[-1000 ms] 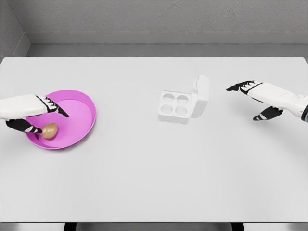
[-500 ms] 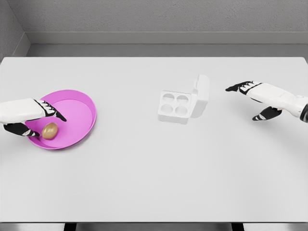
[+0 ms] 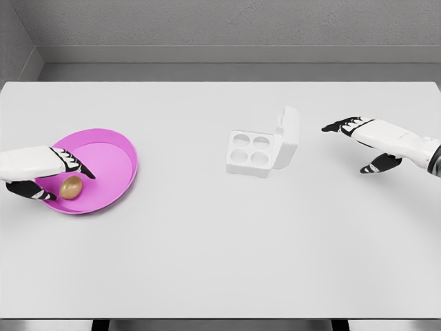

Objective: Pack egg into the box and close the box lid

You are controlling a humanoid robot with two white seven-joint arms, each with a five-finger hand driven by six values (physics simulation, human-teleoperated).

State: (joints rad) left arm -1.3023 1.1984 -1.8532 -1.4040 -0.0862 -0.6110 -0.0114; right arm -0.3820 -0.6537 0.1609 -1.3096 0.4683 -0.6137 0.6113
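Note:
A brown egg (image 3: 71, 186) lies in a pink bowl (image 3: 110, 148) at the table's left. My left hand (image 3: 60, 178) hovers over the bowl's left side with its fingers spread around the egg, not closed on it. A white egg box (image 3: 251, 152) with four empty cups stands right of the middle, and its lid (image 3: 288, 136) is tilted up on the right side. My right hand (image 3: 355, 141) is open to the right of the lid, apart from it, fingers pointing left.
The white table (image 3: 220, 248) stretches wide in front of the bowl and the box. A grey wall runs along the back edge.
My left hand has moved slightly toward the front, its fingertips now nearer the egg. The right hand has shifted very slightly left and toward the front. Egg and box have not moved.

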